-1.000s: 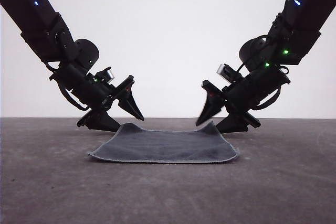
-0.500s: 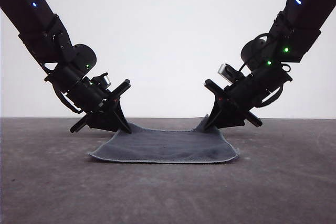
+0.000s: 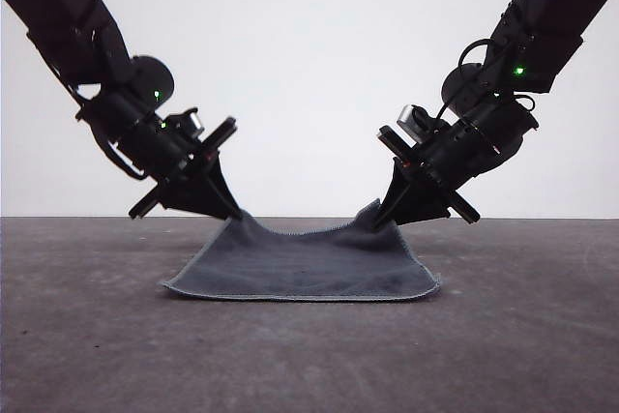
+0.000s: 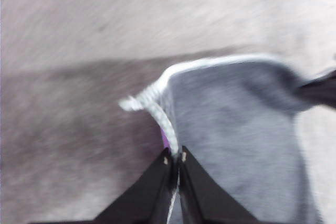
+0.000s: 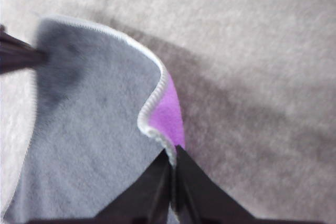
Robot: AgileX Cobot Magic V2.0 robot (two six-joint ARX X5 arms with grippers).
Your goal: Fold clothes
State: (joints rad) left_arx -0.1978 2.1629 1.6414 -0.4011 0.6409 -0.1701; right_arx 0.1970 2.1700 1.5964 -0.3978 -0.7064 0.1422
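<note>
Front view: both arms slant inward, left end effector point(image 3: 230, 213) and right end effector point(image 3: 384, 219) each clamped on a far corner of the cloth point(image 3: 302, 265).

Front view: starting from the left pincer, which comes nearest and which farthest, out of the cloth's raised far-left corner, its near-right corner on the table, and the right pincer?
1. The cloth's far-left corner, pinched in the left pincer itself.
2. The right pincer, across the cloth, holding the far-right corner.
3. The near-right corner, flat on the table, lower and further right. The last two are fairly close.
</note>
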